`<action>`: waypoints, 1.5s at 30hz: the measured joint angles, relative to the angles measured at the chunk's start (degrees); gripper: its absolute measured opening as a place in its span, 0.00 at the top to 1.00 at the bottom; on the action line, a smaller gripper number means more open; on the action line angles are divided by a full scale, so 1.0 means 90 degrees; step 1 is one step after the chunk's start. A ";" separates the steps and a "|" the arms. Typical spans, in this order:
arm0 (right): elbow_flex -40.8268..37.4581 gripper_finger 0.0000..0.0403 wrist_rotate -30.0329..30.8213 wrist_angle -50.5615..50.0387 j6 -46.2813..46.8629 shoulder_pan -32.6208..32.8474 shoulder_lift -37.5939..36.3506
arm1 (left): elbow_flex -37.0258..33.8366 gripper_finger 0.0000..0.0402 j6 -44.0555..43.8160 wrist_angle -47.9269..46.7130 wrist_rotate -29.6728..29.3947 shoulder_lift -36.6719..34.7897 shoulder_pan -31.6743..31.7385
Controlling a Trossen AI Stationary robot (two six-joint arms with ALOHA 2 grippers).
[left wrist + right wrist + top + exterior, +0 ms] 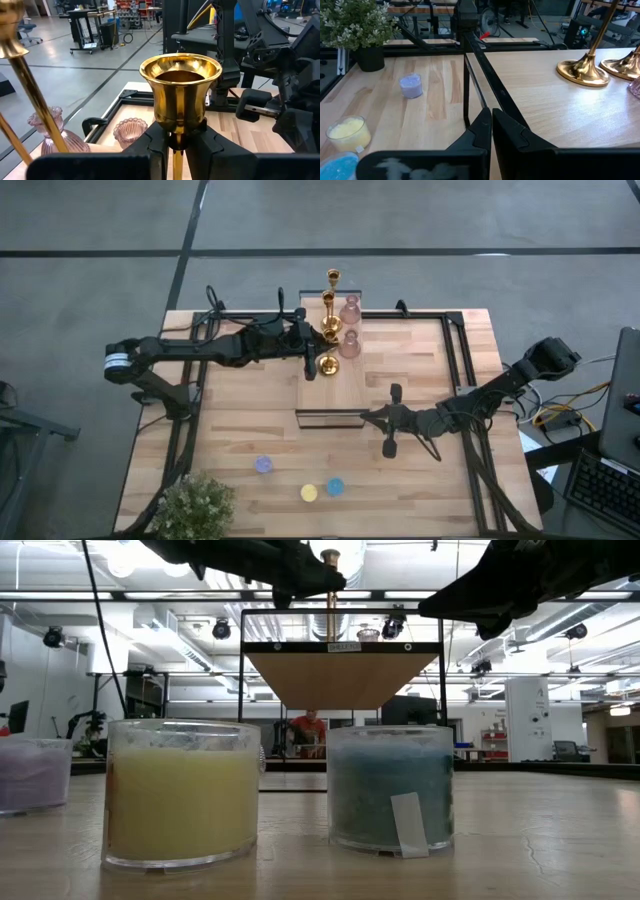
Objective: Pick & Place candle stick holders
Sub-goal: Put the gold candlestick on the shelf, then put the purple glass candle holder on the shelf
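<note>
My left gripper (311, 348) reaches level over the raised light-wood platform (345, 395) and is shut on a gold candle stick holder (181, 85). Two more gold holders (329, 305) and two pink holders (350, 311) stand on their bases at the platform's far end. Purple (263, 464), yellow (309, 493) and blue (334, 486) cups sit on the table near its front edge. My right gripper (386, 419) hangs shut at the platform's near right corner and holds nothing. My left gripper pinches the gold holder's thin stem (176, 146) just under its cup, between the two fingers (150, 147). The fingers come level from the table's left and lie across the stem. The holder stands upright, and its round base (327, 365) appears to rest on the platform.
A black frame (470, 65) carries the platform and runs round the table's far half. A green plant (195, 505) stands at the near left corner. Bare wood lies between the platform and the cups. A laptop (622, 405) sits off the right edge.
</note>
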 joint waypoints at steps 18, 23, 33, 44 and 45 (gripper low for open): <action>-0.0027 0.98 -0.0002 -0.0010 0.0036 -0.0002 0.0000 | 0.0002 0.85 0.0015 -0.0155 -0.0010 0.0045 0.0002; -0.0027 0.98 -0.0002 -0.0008 0.0036 -0.0002 0.0000 | 0.0022 0.77 -0.0034 -0.0512 -0.0059 0.0077 0.0000; -0.0027 0.98 -0.0002 -0.0008 0.0036 0.0002 0.0000 | 0.0177 0.58 -0.0002 -0.0878 -0.0083 -0.0109 0.0000; -0.0027 0.98 -0.0002 -0.0020 0.0063 0.0000 0.0000 | 0.0206 0.50 0.0192 -0.1780 -0.0080 -0.0710 0.0002; -0.0027 0.98 -0.0002 -0.0021 0.0065 0.0000 0.0000 | 0.0203 0.50 0.0194 -0.1913 -0.0080 -0.0788 0.0002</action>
